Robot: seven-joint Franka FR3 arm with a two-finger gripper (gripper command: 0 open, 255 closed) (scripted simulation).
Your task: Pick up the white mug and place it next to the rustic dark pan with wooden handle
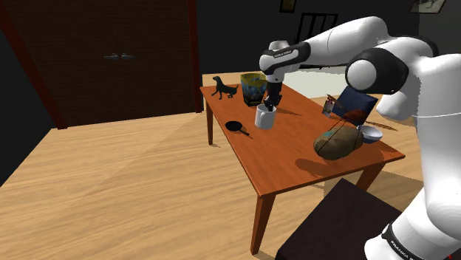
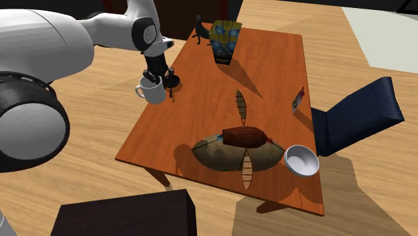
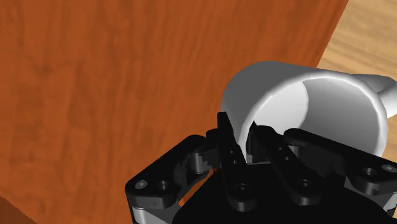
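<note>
Gripper (image 1: 270, 107) over the far half of the surface (image 1: 295, 159), fingers (image 3: 230, 147) clamped on the rim wall of the white mug (image 1: 264, 118) — one inside, one outside. Mug hangs below the hand, slightly tilted in the wrist view, its handle on the side away from the fingers; whether its base touches the wood cannot be told. Dark pan (image 1: 235, 125) lies just beside the mug, toward the shoulder view's left, its handle running toward the near edge. Judgement: set-down spot is close by — lower gently, keeping clear of the pan's handle
</note>
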